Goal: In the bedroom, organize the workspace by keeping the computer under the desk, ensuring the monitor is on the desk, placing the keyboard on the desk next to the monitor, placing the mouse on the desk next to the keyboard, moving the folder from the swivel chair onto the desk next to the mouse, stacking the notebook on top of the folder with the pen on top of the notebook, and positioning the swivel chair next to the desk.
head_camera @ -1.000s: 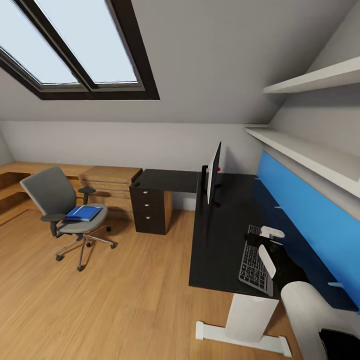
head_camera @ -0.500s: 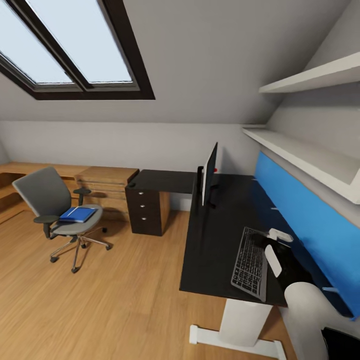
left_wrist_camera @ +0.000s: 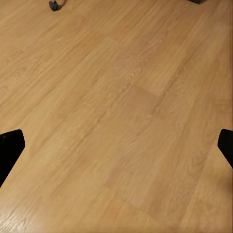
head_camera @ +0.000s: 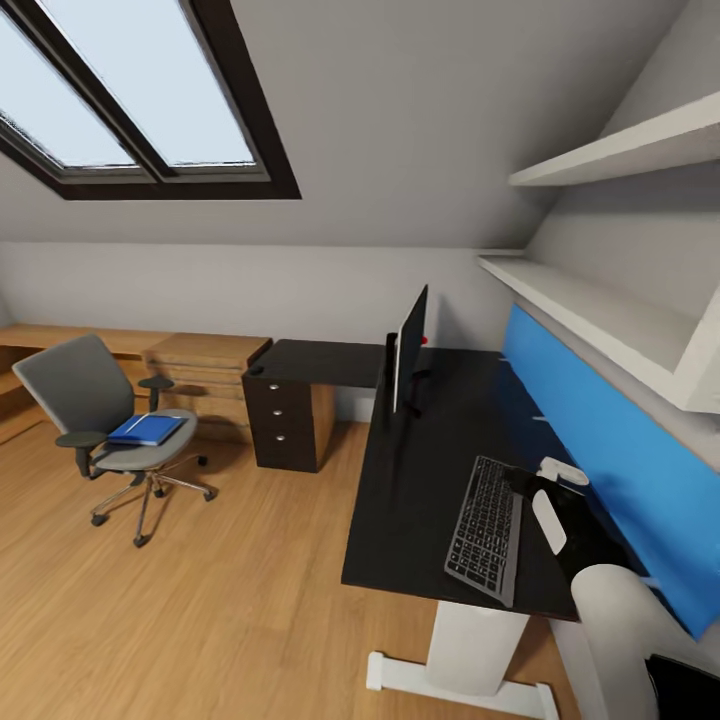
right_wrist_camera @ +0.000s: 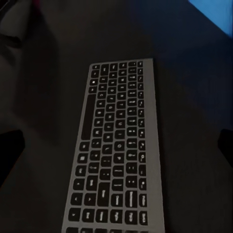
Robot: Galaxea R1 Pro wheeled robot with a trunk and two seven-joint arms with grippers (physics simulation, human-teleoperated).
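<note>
The keyboard point(head_camera: 485, 528) point(right_wrist_camera: 114, 160) lies flat on the black desk point(head_camera: 420, 500), nearer than the monitor point(head_camera: 410, 345), which stands edge-on. My right gripper point(head_camera: 555, 495) point(right_wrist_camera: 116, 145) hangs open above the keyboard, holding nothing. The grey swivel chair point(head_camera: 95, 410) stands apart on the floor at left, with the blue folder point(head_camera: 147, 429) on its seat. My left gripper point(left_wrist_camera: 116, 145) is open over bare wooden floor. A small dark lump point(head_camera: 258, 370) sits on the desk's far left corner, too small to identify. Computer, mouse, notebook and pen are out of view.
A black drawer unit point(head_camera: 280, 420) carries the desk's left wing, with low wooden shelving point(head_camera: 205, 360) behind the chair. Two white wall shelves point(head_camera: 600, 310) overhang the desk. A white pedestal leg point(head_camera: 470, 650) stands under the near end. A chair castor point(left_wrist_camera: 54, 5) shows at the far edge of my left wrist view.
The camera has moved and the scene has slid left. My right gripper, by the keyboard's far end a second ago, has shifted toward the blue panel; the keyboard lies free.
</note>
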